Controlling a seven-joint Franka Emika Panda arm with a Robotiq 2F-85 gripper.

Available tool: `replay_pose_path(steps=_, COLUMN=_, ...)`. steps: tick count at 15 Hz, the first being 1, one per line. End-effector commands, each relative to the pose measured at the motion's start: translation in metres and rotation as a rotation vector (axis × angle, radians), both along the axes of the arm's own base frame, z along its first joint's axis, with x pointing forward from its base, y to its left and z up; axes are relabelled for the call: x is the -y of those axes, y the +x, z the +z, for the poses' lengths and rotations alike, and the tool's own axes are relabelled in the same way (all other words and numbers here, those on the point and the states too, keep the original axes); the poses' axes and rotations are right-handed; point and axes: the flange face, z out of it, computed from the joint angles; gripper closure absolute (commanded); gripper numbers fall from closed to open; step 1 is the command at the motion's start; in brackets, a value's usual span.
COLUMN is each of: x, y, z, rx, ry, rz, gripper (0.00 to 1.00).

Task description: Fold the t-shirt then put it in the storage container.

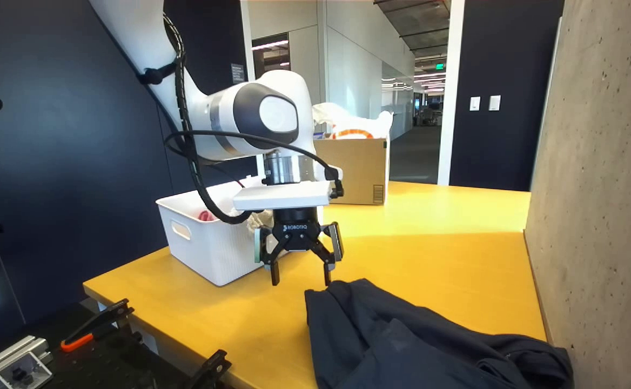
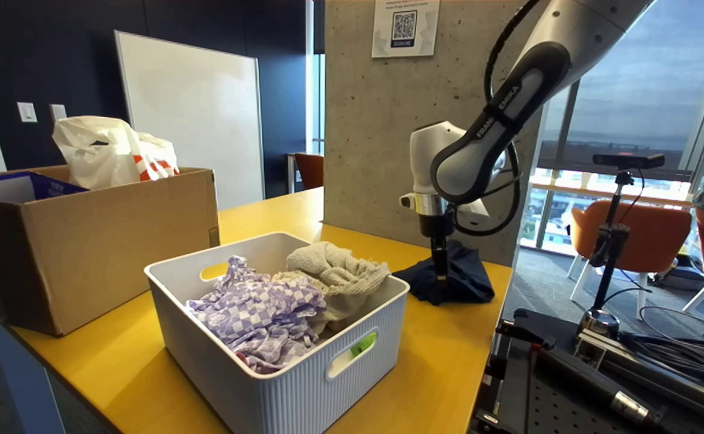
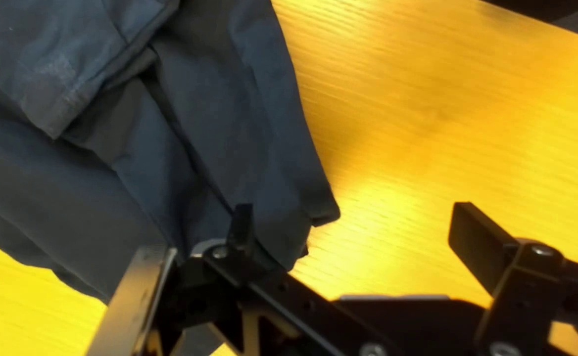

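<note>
The dark navy t-shirt (image 1: 402,346) lies crumpled and partly folded on the yellow table near the concrete wall. It also shows in an exterior view (image 2: 469,277) and in the wrist view (image 3: 249,123). My gripper (image 1: 301,275) is open and empty, pointing down above the table beside the shirt's near end. In the wrist view the open jaws (image 3: 353,222) have one finger over the shirt's edge and the other over bare table. The white storage container (image 1: 207,254) stands behind the gripper. In an exterior view the container (image 2: 292,398) holds a purple checkered cloth (image 2: 255,307) and a beige cloth (image 2: 340,271).
A cardboard box (image 1: 353,173) with white plastic bags (image 2: 105,150) stands on the table beyond the container. The concrete wall (image 1: 596,216) bounds one side of the table. A black platform (image 2: 569,386) with clamps adjoins the table's edge.
</note>
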Motion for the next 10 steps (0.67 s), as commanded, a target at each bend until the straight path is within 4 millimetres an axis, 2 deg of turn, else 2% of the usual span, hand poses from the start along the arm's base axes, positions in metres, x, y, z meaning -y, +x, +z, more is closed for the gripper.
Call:
replay_pose_path(steps=1, x=0.004, y=0.009, z=-0.015, rx=-0.003, ry=0.013, rz=-0.003, gripper=0.0)
replay_pose_path(steps=8, x=0.007, y=0.009, z=-0.043, rx=-0.034, ry=0.001, rz=-0.033, gripper=0.0)
replay_pose_path(steps=9, x=0.007, y=0.009, z=-0.045, rx=-0.035, ry=0.004, rz=-0.037, gripper=0.16)
replay_pose_path(steps=10, x=0.008, y=0.009, z=-0.048, rx=-0.038, ry=0.002, rz=-0.038, gripper=0.26)
